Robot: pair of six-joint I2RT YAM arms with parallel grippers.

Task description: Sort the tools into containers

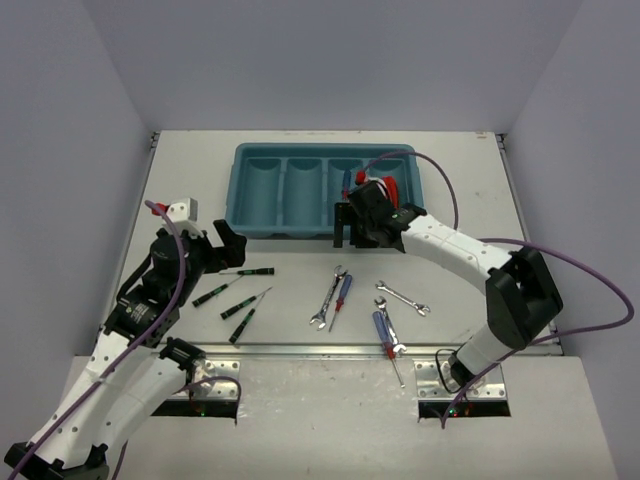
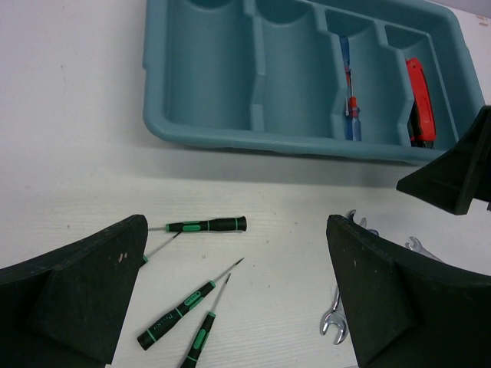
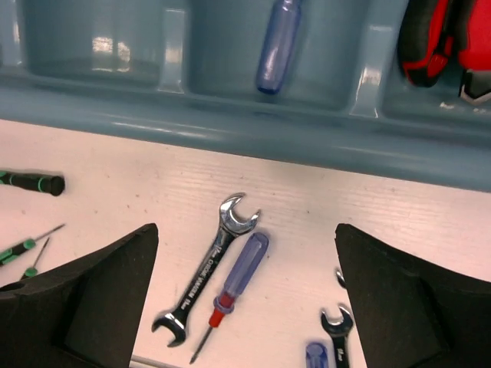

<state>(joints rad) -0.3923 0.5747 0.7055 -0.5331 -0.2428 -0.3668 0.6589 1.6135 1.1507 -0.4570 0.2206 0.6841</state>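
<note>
The right gripper (image 1: 355, 235) is wide open above the near rim of the tray (image 1: 240, 190), with pliers (image 2: 420, 96) inside its right compartment. The left gripper (image 1: 224, 250), open too, hangs over thin screwdrivers (image 2: 207, 225). Wrenches (image 1: 327, 300) lie between on the white table (image 1: 480, 190); its right side is free, and walls (image 1: 60, 120) stand close around.

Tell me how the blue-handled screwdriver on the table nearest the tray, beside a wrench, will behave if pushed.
The blue-handled screwdriver has a round, glossy handle, so it would probably roll sideways. It looks stiff and should lift without bending. The wrench lies close beside it, so a push that way likely shifts both.
</note>
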